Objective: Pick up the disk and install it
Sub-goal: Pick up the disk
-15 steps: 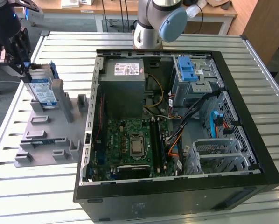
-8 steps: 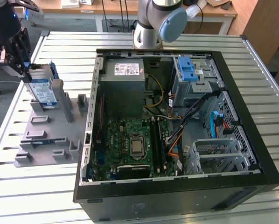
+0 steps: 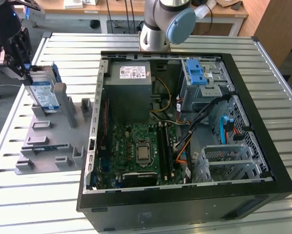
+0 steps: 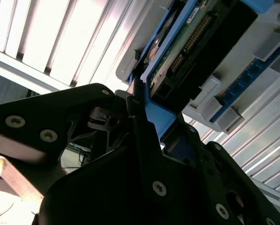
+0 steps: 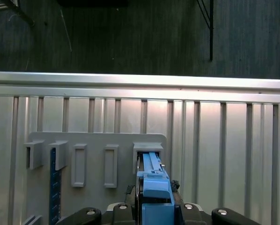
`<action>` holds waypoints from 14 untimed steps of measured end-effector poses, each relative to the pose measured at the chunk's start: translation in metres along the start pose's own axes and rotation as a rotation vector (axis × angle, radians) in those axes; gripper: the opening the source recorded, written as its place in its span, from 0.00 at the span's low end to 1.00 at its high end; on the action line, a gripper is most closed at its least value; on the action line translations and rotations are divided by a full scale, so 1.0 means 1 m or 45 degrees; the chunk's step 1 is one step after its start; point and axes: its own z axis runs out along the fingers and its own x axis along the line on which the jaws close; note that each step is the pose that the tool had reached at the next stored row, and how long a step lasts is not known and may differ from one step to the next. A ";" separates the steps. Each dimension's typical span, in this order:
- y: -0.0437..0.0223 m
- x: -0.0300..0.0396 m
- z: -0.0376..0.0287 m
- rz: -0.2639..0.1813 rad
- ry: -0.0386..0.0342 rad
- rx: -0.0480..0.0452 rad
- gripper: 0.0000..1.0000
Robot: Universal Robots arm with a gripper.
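- The gripper (image 3: 28, 73) hangs over the grey fixture plate (image 3: 48, 141) at the exterior view's left, well apart from the open computer case (image 3: 185, 197).
- Its fingers (image 4: 136, 101) are closed on the disk (image 3: 44, 95), one on each flat side of the upper end, where a blue side rail (image 4: 158, 116) wraps the edge.
- The disk stands upright on edge directly below the gripper, its white-and-blue label facing the exterior camera.
- In the first wrist view the disk (image 5: 151, 171) runs straight out from between the gripper's black jaws, and its far end sits inside a grey bracket (image 5: 148, 149) of the fixture plate (image 5: 98, 140).
- Whether that end rests on the plate or is just clear of it, I cannot tell.
- In the second wrist view the disk's (image 4: 187, 42) green circuit-board side faces the camera.
- The plate lies on a slatted metal table (image 3: 63, 48), just beside the case.
- Inside the case, a grey power-supply box (image 3: 129, 92) and a blue latch on a metal cage (image 3: 196, 73) sit along the far wall.
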 end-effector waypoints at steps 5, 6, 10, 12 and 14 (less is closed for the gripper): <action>0.0001 0.0000 -0.0055 0.000 0.0000 0.000 0.36; 0.0001 0.0001 -0.0068 0.000 0.0000 0.000 0.36; 0.0002 0.0001 -0.0118 0.000 0.0000 0.000 0.36; 0.0003 0.0002 -0.0146 0.000 0.0000 0.000 0.36; 0.0003 0.0002 -0.0175 0.000 0.0000 0.000 0.36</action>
